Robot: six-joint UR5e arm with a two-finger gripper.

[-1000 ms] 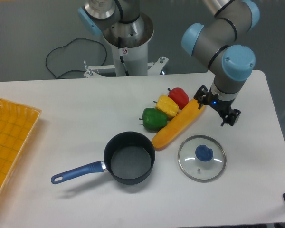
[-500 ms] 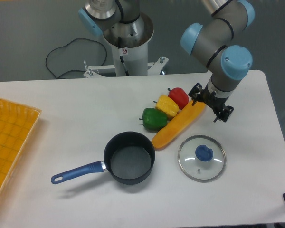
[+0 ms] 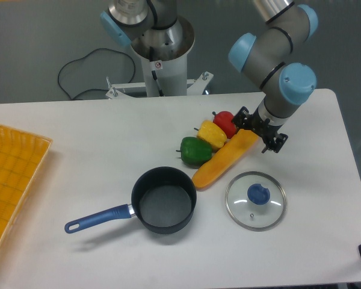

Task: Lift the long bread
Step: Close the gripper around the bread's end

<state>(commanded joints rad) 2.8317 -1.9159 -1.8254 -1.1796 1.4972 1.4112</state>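
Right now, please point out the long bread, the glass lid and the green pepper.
long bread (image 3: 219,161), fixed camera, middle of the loaf
glass lid (image 3: 256,200), fixed camera, glass beside the blue knob
green pepper (image 3: 195,150), fixed camera, middle of its body

Sticker on robot pedestal (image 3: 158,65): small round red-ringed prohibition sign, symbol probably too small to make out.
Readable words or numbers: none.

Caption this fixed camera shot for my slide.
Claw poised above the upper end of the long bread, beside three peppers.
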